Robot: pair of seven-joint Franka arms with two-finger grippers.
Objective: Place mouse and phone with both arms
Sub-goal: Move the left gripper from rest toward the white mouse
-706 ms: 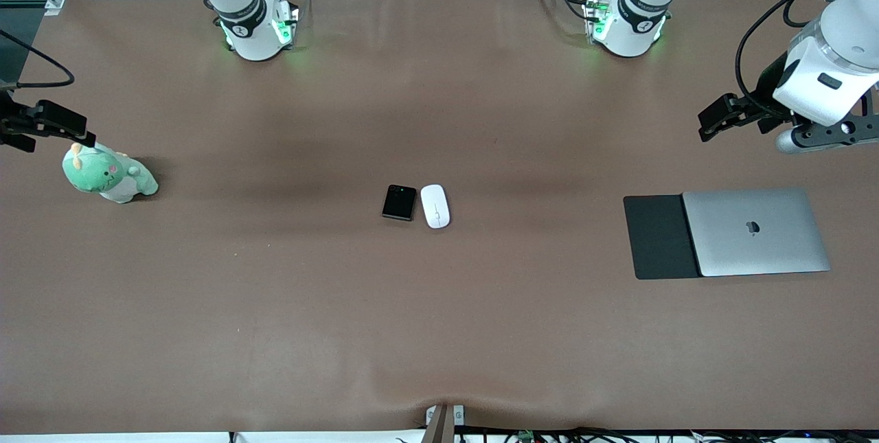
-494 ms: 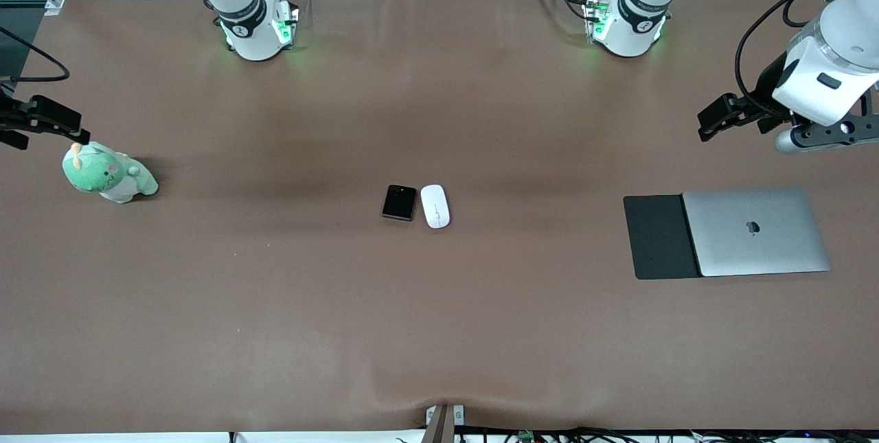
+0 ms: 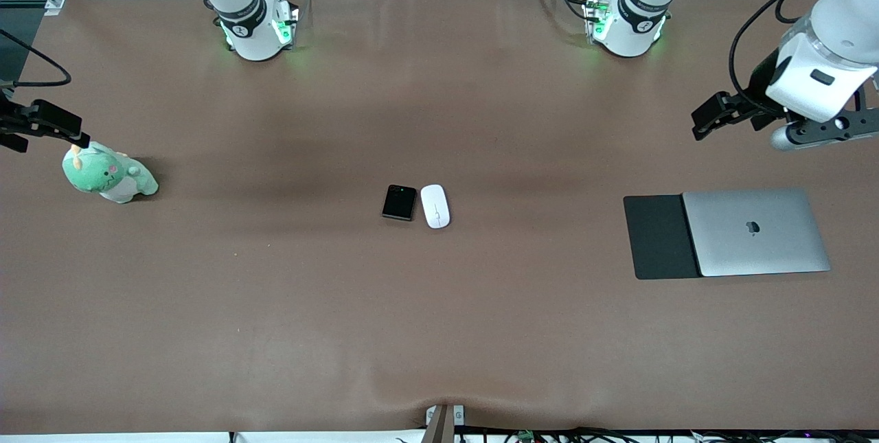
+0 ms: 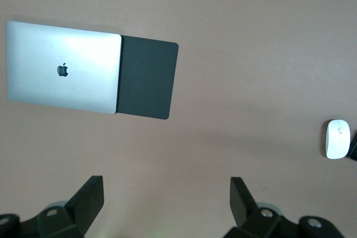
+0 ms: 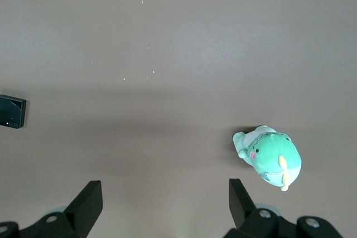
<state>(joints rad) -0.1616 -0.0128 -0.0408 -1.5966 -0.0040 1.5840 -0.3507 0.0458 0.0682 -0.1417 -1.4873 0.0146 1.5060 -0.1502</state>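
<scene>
I read this as the very start; neither thing has been picked up, and both arms hang out at the ends of the counter [image 3: 275, 305]. The phone [image 3: 400, 202] and the mouse [image 3: 435, 206] lie flat at mid-counter, just beside each other with a thin gap, the phone toward the right arm's end, the mouse toward the left arm's end.

My left pincer [image 4: 167, 202] is up in the air over bare counter near the laptop [image 3: 755, 231], its fingers spread wide with nothing between them; my right pincer [image 5: 162, 204] is up over the counter's edge just by the plush toy [image 3: 108, 174], likewise spread and empty.

The next move, as I judge it, calls for bringing each arm inward toward the middle; the left to the mouse, the right to the phone; each is well apart from its target, so a long reach comes first. Both things are low and glossy, so I expect the fingers must come down close to the counter to get a hold; they lie so near one another that two pincers arriving together could crowd.

The laptop lies closed on a black mouse pad [image 3: 656, 237] at the left arm's end; a likely spot for the mouse. Nothing stands in either path.
</scene>
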